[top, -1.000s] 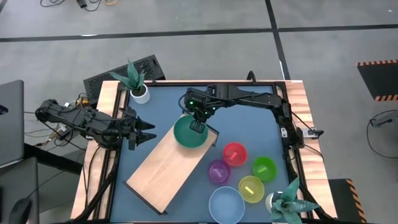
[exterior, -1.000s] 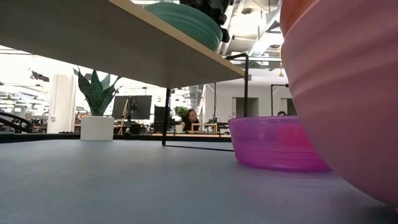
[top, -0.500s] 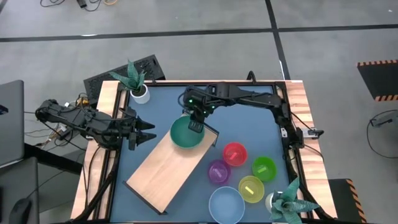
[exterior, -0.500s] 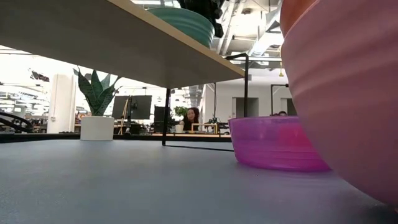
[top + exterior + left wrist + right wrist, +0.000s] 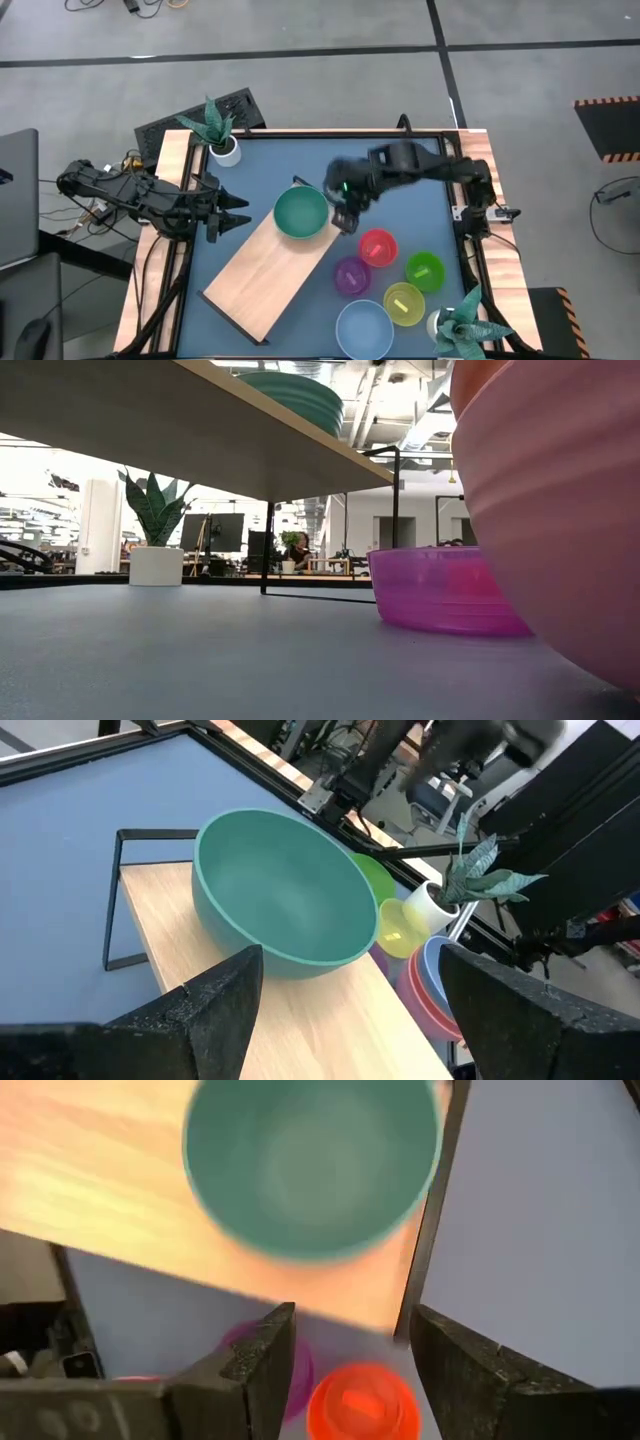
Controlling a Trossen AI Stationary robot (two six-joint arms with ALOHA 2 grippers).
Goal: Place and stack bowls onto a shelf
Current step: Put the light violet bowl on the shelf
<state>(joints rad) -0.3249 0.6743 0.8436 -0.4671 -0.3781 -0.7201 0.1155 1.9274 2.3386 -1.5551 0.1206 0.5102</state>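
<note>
While the teal bowl (image 5: 301, 214) sits empty and upright on the shelf (image 5: 268, 268), at its 1 o'clock end, more bowls lie on the blue table (image 5: 400, 180) around 4 to 5 o'clock of it: one red (image 5: 377, 247), one purple (image 5: 352, 275), one lime (image 5: 424, 270), one yellow-green (image 5: 404, 303), one pale blue (image 5: 363, 329) stacked in pink. Two potted plants stand at opposite corners. Fingers spread and empty, the right gripper (image 5: 346, 218) hangs just off the teal bowl's 3 o'clock side. Also spread and empty, the left gripper (image 5: 236, 212) waits near the table's 9 o'clock edge.
</note>
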